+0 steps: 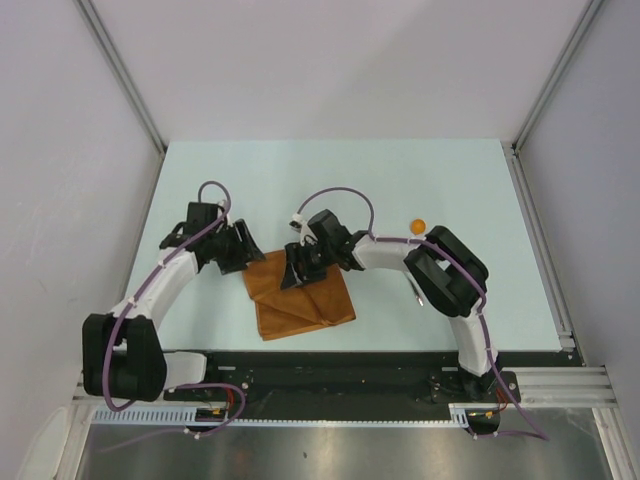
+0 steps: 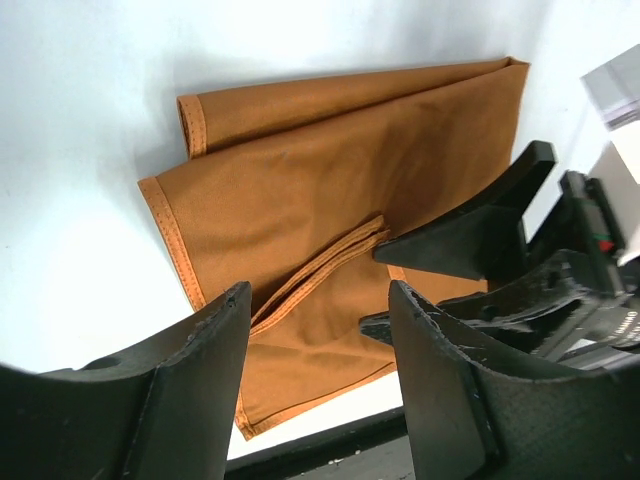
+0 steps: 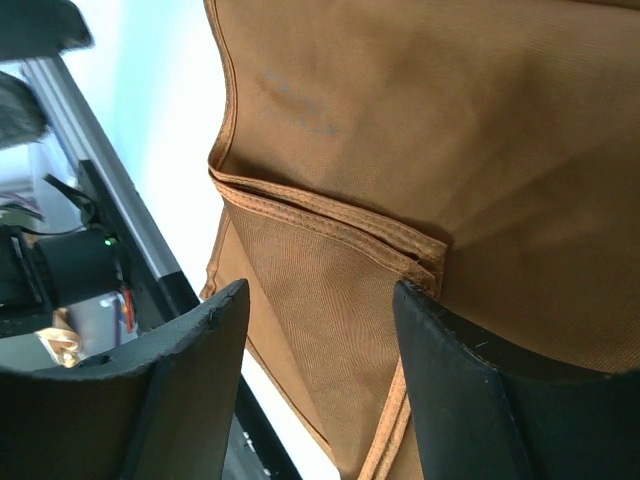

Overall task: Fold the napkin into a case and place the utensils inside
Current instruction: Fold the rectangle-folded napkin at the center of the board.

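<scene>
Two sets of jaws are at the folded napkin [image 1: 308, 303], which lies on the surface [image 1: 330, 180] close to its near edge, centred between the arms. Left jaws: apart, nothing between them, at the napkin's far left corner. Right jaws: apart, empty, over the napkin's middle, above a hemmed fold. Orange spoon [image 1: 417, 226] lies well right of the napkin, beside the right arm [image 1: 450, 270].

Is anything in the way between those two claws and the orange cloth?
Nothing visible does. The left gripper and the right gripper both hang open right over the napkin, with only bare cloth showing between their fingers.
</scene>
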Motion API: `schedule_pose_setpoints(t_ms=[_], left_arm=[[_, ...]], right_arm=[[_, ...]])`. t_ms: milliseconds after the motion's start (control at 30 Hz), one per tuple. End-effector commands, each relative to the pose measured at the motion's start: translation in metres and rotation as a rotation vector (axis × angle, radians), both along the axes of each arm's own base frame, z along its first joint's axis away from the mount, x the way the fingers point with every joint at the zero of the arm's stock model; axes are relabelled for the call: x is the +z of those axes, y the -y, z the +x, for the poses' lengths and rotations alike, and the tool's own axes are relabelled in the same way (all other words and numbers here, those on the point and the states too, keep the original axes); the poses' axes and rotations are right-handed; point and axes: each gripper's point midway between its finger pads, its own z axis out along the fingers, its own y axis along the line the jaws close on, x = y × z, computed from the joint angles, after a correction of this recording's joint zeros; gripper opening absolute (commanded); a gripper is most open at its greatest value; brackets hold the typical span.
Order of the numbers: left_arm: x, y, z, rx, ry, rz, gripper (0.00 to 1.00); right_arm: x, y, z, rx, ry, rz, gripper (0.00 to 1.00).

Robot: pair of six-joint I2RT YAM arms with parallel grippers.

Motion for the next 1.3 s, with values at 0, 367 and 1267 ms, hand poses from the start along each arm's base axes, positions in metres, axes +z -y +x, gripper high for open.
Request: schedule_pose_setpoints(t_ms=[0, 367, 1267], left_arm=[[0.019, 0.0, 0.0, -0.009, 0.069, -0.013, 0.62], [0.038, 0.0, 0.0, -0.007, 0.119, -0.018, 0.62], [0.024, 0.004, -0.005, -0.027, 0.089, -0.039, 0.61]], right_arm=[[-0.002, -0.005, -0.003, 0.059, 0.074, -0.047, 0.64], [0.014, 0.024, 0.034, 0.008, 0.141, -0.047, 0.64], [0.004, 0.036, 0.057, -0.03, 0.139, -0.076, 0.54]])
